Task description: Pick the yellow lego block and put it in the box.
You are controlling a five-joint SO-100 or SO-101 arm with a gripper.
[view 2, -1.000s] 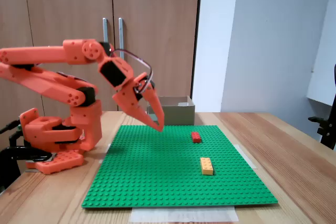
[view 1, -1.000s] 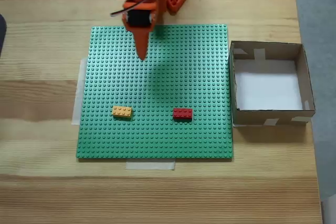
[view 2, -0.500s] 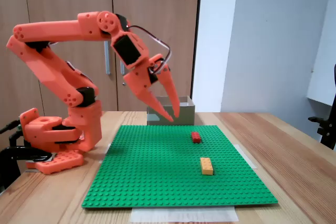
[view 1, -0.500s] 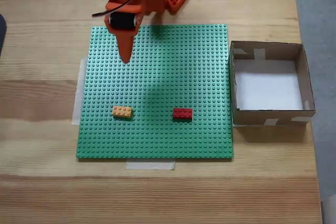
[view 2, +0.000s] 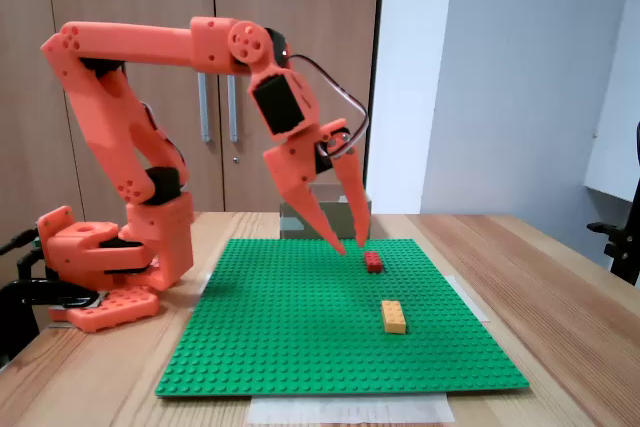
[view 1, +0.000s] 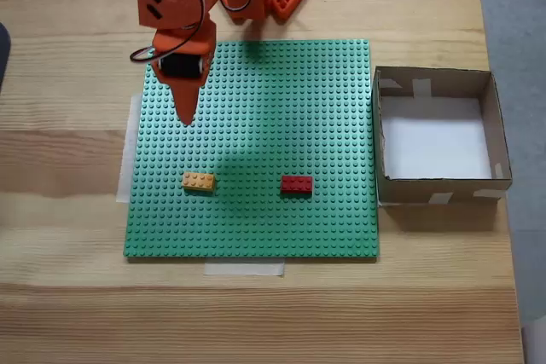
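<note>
Landmark – green baseplate [view 2: 340, 317]. Nearest its front edge in the side fixed view sits the yellow lego block [view 2: 394, 316], loose; red brick [view 2: 373, 261] beyond. Gripper [view 2: 351, 245] hangs above, fingers apart, prob. lining up to reach. Box [view 2: 325, 209] beyond the plate's far edge.

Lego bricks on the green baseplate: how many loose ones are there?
2. The yellow lego block lies toward the baseplate's left in the top-down fixed view; the red brick lies to its right, nearer the box. None seem hidden.
</note>
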